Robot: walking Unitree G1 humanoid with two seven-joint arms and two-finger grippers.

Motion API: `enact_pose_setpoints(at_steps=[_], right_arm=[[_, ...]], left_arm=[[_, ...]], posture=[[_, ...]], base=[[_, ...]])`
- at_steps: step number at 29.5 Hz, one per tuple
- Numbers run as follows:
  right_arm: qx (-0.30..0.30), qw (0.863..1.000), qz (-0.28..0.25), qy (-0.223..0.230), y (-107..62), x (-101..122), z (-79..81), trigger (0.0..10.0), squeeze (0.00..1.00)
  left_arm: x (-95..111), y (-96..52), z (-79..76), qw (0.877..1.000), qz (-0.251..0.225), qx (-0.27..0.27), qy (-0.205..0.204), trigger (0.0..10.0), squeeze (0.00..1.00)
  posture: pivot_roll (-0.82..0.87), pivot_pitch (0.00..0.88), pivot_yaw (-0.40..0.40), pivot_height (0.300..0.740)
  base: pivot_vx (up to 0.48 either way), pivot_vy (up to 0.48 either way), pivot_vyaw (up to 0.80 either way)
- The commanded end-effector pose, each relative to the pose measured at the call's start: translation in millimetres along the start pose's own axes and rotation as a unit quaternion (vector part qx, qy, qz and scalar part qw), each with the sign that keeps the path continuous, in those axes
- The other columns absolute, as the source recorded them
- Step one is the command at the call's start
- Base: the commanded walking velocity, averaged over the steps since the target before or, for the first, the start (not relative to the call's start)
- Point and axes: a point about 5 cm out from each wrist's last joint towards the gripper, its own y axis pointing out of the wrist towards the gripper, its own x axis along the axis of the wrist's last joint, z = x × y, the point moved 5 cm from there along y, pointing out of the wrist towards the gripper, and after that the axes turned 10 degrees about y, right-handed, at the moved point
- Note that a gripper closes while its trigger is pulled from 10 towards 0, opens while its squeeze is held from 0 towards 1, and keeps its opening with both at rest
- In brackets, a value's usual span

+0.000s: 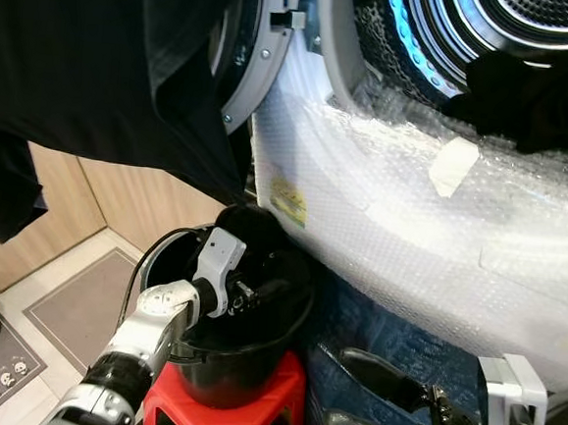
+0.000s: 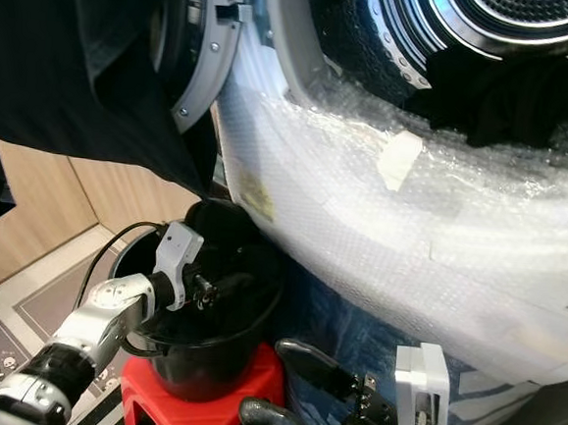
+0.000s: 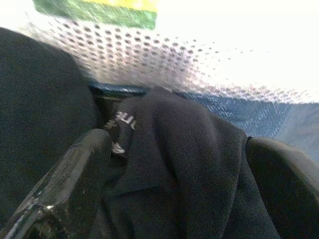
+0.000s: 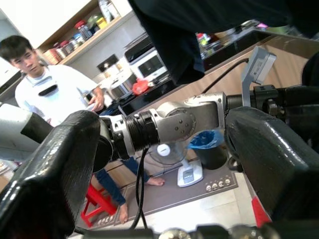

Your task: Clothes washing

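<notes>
Two claws, left claw [image 3: 174, 164] open around dark garment [image 3: 199, 164] in bucket [image 1: 284, 336], right claw [image 4: 159, 164] released

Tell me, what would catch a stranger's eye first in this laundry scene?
Probably the washing machine, its front wrapped in bubble wrap, with a dark garment hanging out of its open drum. Below it, the left gripper reaches into a black bucket of dark clothes standing on a red stool. The right gripper waits low beside it, open, and a person watches from across the room.
</notes>
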Motion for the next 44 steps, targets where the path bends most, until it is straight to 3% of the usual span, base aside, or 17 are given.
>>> enact_pose_setpoints(at_steps=[1, 14, 16, 17, 18, 19, 24, 44], right_arm=[[0.003, 1.0, 0.002, -0.011, 0.0, 2.5, 8.7, 10.0, 0.0], [-0.02, 1.0, 0.002, -0.01, -5.5, 3.9, 28.7, 10.0, 0.0], [-0.024, 1.0, 0.004, -0.007, -6.8, 3.6, 30.7, 10.0, 0.0], [-0.026, 1.0, 0.005, -0.004, -7.7, 3.1, 32.4, 10.0, 0.0], [-0.026, 1.0, 0.005, -0.004, -7.7, 3.1, 32.4, 10.0, 0.0], [-0.028, 1.0, 0.005, -0.001, -8.1, 2.9, 34.1, 10.0, 0.0], [-0.036, 0.999, 0.002, 0.005, -8.6, 2.4, 35.1, 10.0, 0.0], [-0.06, 0.998, -0.007, 0.012, -9.6, 5.0, 31.6, 10.0, 0.0]], left_arm=[[-2.3, 0.7, 2.1, 1.0, 0.008, -0.005, 0.007, 10.0, 0.0], [-8.5, 8.3, -8.3, 0.998, 0.019, -0.06, -0.013, 10.0, 0.0], [-9.1, 7.7, -12.4, 0.997, 0.015, -0.077, -0.016, 9.6, 0.0], [-10.0, 7.2, -15.4, 0.996, 0.015, -0.088, -0.013, 7.1, 0.0], [-10.0, 7.2, -15.4, 0.996, 0.015, -0.088, -0.013, 7.1, 0.0], [-10.5, 6.5, -17.8, 0.995, 0.013, -0.1, -0.01, 0.2, 0.0], [-7.4, 4.1, -21.1, 0.992, 0.0, -0.125, -0.004, 0.0, 0.0], [-4.5, 2.4, -20.9, 0.99, -0.009, -0.138, 0.009, 0.0, 0.0]], posture=[[-0.22, 0.28, 0.027, 0.74], [-0.28, 0.354, 0.0, 0.74], [-0.28, 0.359, -0.002, 0.74], [-0.28, 0.365, -0.003, 0.74], [-0.28, 0.365, -0.003, 0.74], [-0.28, 0.368, -0.003, 0.74], [-0.28, 0.37, 0.0, 0.74], [-0.29, 0.372, -0.004, 0.74]], base=[[0.0, 0.0, 0.0], [0.0, 0.0, 0.0], [0.0, 0.0, 0.0], [0.0, 0.0, 0.0], [0.0, 0.0, 0.0], [0.0, 0.0, 0.0], [0.0, 0.0, 0.0], [0.0, 0.0, 0.0]])
